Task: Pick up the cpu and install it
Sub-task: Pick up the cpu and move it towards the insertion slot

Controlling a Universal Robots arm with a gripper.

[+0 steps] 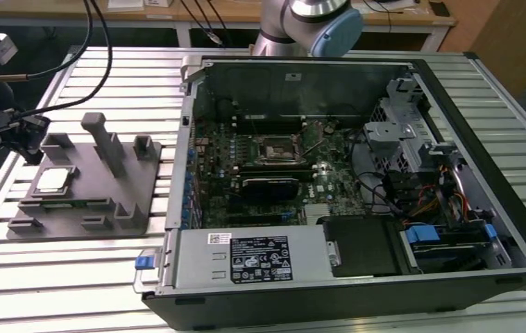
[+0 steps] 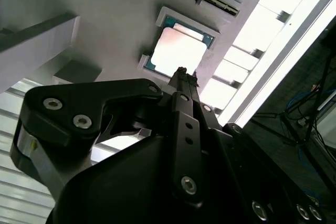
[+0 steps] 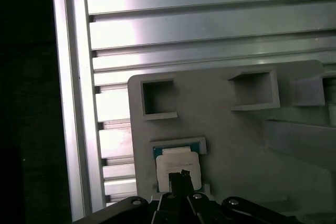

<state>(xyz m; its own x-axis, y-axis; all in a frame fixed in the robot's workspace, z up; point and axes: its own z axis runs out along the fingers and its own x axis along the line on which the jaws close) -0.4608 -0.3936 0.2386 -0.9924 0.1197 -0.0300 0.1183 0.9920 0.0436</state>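
Fingers (image 2: 185, 103): drawn together with nothing between them; the gripper (image 3: 181, 174) hangs over one edge of the cpu (image 3: 176, 163) in both wrist views, and contact cannot be told
Cpu: flat, metal plate up, seated in a shallow recess of the grey holder (image 1: 105, 201)
Holder: on the slatted table (image 1: 78, 263), its posts (image 1: 105, 142) just beside the gripper
Socket (image 1: 273, 149): inside the open case (image 1: 485, 139), well apart from the holder
Risk: closed tips pressed down could scratch the plate; an off-centre grip could tip the cpu against the recess wall or drop it on the long carry
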